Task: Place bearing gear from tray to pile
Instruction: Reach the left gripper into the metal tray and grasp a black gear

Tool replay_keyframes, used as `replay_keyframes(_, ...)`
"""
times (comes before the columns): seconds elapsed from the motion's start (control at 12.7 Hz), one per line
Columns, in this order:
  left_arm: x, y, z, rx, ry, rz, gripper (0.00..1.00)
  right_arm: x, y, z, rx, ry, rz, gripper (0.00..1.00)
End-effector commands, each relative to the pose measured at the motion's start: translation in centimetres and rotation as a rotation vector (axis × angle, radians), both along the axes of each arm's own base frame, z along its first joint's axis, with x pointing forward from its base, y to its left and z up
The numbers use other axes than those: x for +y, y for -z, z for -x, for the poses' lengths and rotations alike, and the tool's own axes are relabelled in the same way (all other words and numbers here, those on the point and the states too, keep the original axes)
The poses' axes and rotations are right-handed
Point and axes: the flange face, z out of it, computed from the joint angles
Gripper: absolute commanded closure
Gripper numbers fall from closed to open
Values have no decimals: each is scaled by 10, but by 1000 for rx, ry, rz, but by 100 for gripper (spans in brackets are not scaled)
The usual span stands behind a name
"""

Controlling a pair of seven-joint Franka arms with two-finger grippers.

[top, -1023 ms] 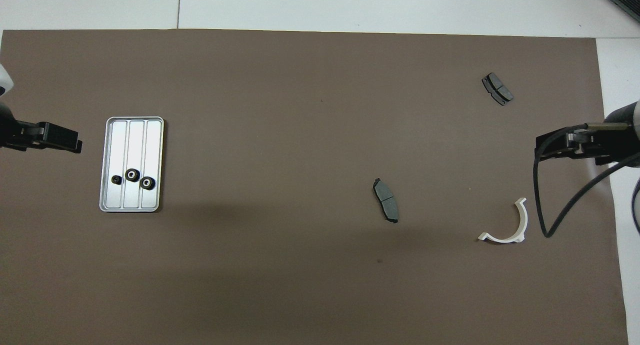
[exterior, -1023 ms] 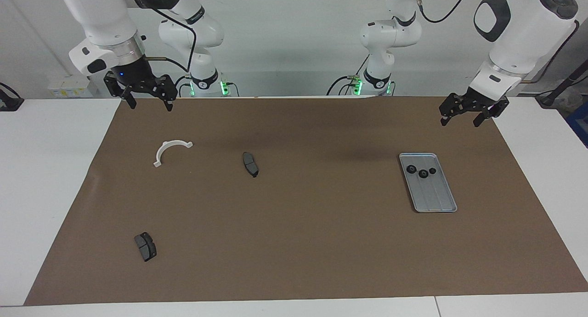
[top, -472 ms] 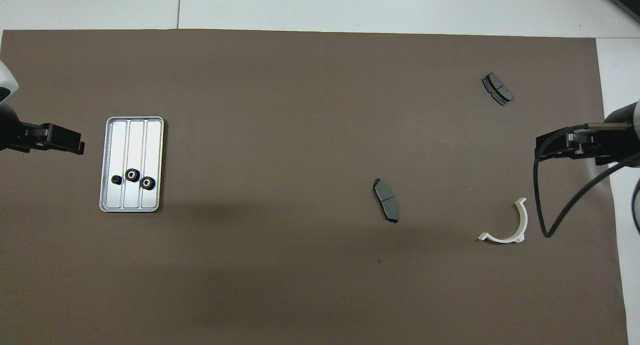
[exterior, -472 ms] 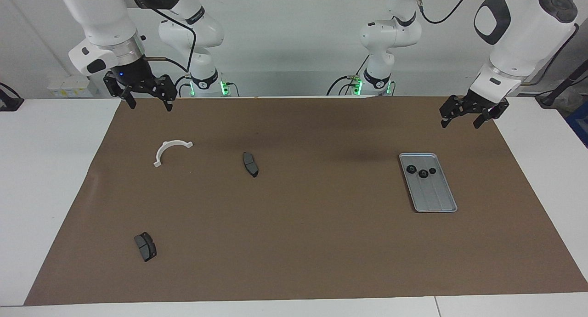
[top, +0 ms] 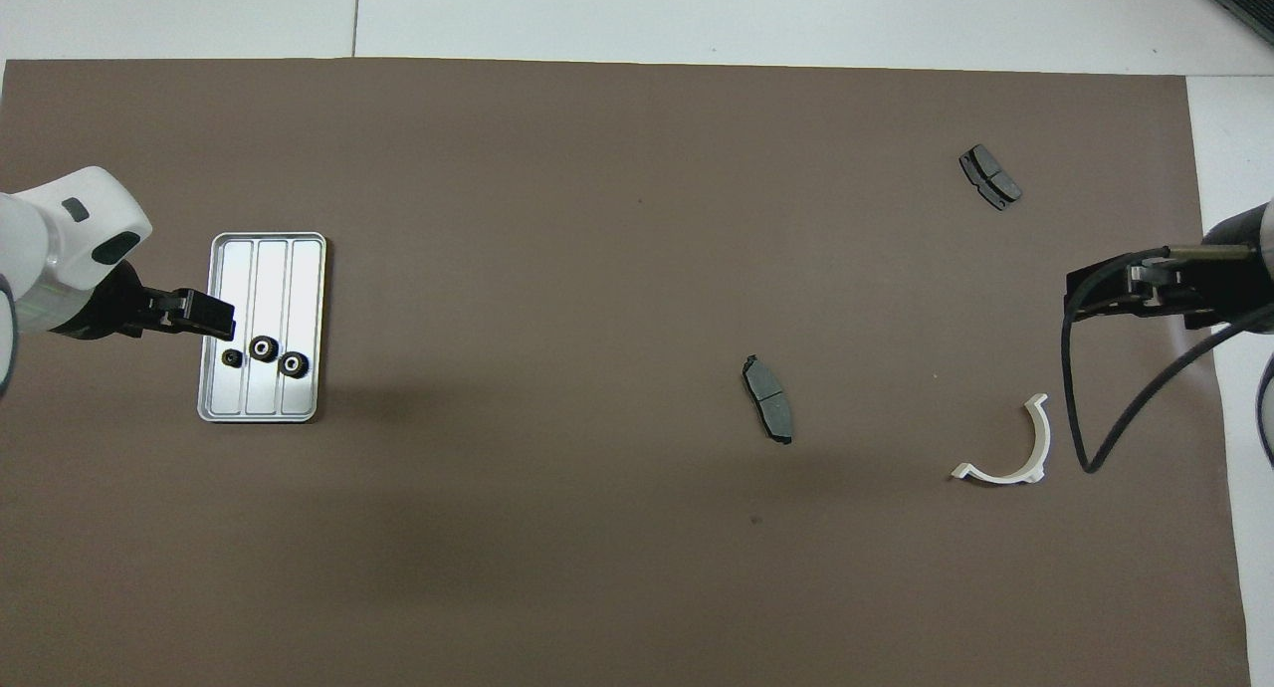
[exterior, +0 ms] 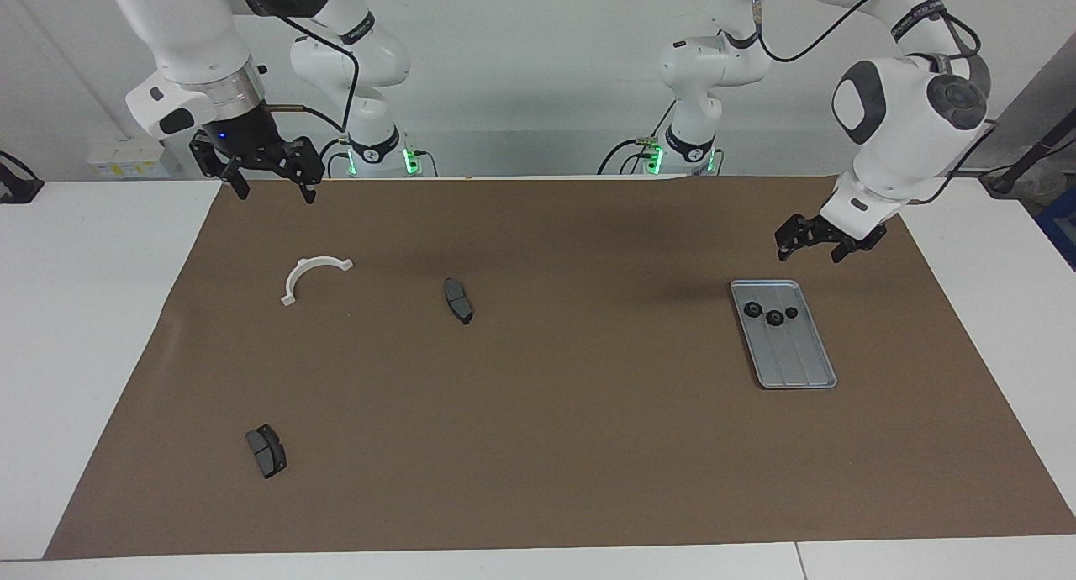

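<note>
At the left arm's end of the table, a silver tray [exterior: 797,363] is seen lying flat on the brown mat [exterior: 555,412]. Three small black bearing gears [exterior: 772,314] are held in it, side by side in a row near the tray's end closest to the robots. The left gripper [exterior: 810,245] is raised in the air just above that end of the tray, its fingers spread apart and nothing held between them; the gears lie below it, untouched. The pile is scattered at the right arm's end. The right gripper [exterior: 271,181] is held in the air over the mat's edge, fingers apart and empty. Below it the white half-ring bracket [exterior: 313,276] is found, one dark brake pad [exterior: 458,300] toward the table's middle, and another brake pad [exterior: 266,450] well apart, farthest from the robots.
</note>
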Motion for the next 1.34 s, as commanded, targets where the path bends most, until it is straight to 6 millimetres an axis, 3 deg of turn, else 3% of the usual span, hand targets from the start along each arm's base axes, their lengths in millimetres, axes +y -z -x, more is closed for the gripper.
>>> replay_keyframes(0.0,5,42,2,-21,13,-15,0,-1,-1,5,-13,14,-14,0)
replay_keyframes(0.24,5,101,-13,17,7,-12,0,-1,-1,6,-13,14,-14,0)
replay_keyframes(0.31,6,112,-16,20,9,-11,0,-1,0,6,-11,13,-14,0)
replay_keyframes(0.47,18,120,-18,23,-10,-10,15,-1,0,6,-11,13,-14,0)
replay_keyframes(0.63,20,130,-19,28,-13,-9,24,-1,0,6,-11,14,-14,0)
replay_keyframes(1.26,21,142,-22,20,-15,-9,32,-1,0,6,-11,14,-14,0)
